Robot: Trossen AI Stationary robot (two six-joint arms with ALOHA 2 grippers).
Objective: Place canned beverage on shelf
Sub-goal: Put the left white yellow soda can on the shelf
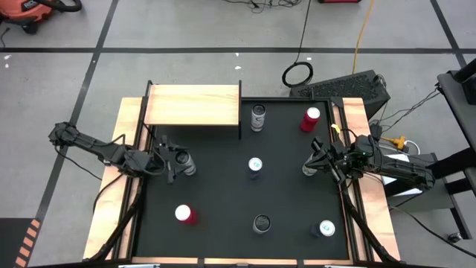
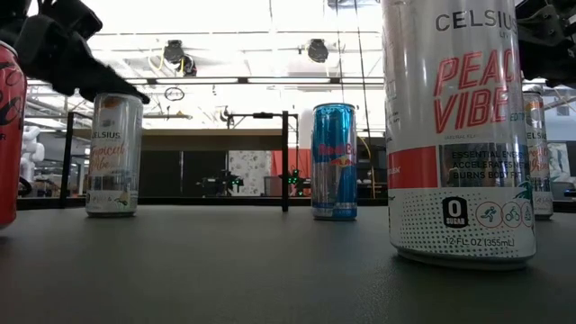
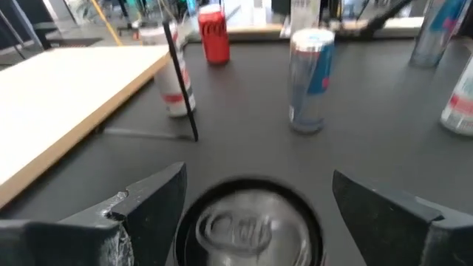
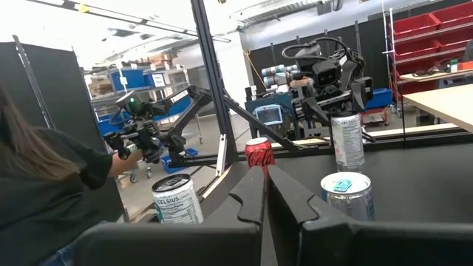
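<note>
Risk: the left gripper point(image 1: 181, 162) sits open astride a can point(image 3: 247, 225) at the table's left side, below the empty shelf point(image 1: 193, 105); an off-centre squeeze may tip it. The right gripper point(image 1: 315, 164), fingers pressed together and empty, waits at the right edge near another can point(image 1: 309, 170).

The black table point(image 1: 223, 193) carries eight upright cans point(image 1: 255, 166) and the pale wooden shelf point(image 1: 193, 104) at one corner.

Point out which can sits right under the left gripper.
The silver can near the table's left edge, between the left gripper's open fingers; every other can stands apart from it.
</note>
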